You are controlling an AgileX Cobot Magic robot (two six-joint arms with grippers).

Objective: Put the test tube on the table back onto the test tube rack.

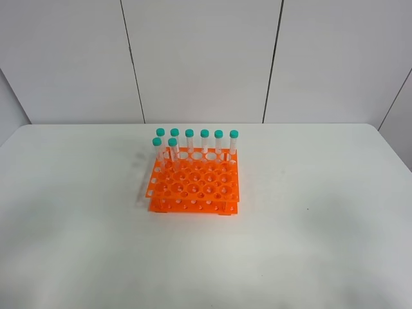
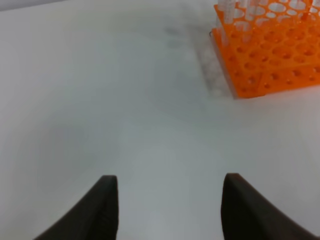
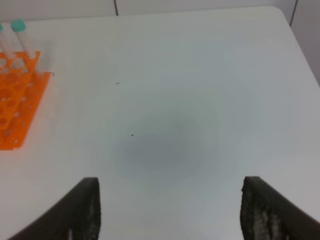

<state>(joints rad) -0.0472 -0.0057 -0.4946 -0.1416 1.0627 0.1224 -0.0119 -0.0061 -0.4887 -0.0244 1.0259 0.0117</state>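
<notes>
Orange plastic marks the test tube rack [image 1: 194, 182], a two-tier grid of round holes standing at the centre of the white table [image 1: 77, 219] in the exterior high view. Eight clear test tubes with teal-green caps stand upright in it. Six form the back row, from the leftmost [image 1: 160, 143] to the rightmost [image 1: 234, 145]. Two more stand one row forward at the left end, one [image 1: 157, 152] at the rack's left edge and the other [image 1: 172, 152] just beside it. No tube lies loose on the table in any of the three views; every tube visible is seated in the rack.

Neither arm appears in the exterior high view. In the left wrist view the left gripper [image 2: 170, 207] hangs over bare tabletop with its dark fingers [image 2: 102, 210] apart and nothing between them; the rack [image 2: 270, 55] sits in the upper right of that frame, well apart from the gripper. In the right wrist view the right gripper [image 3: 170, 210] also has its fingers [image 3: 82, 210] spread wide and empty over bare table, with the rack's edge [image 3: 17, 105] and a capped tube [image 3: 22, 37] at the upper left of the frame.
</notes>
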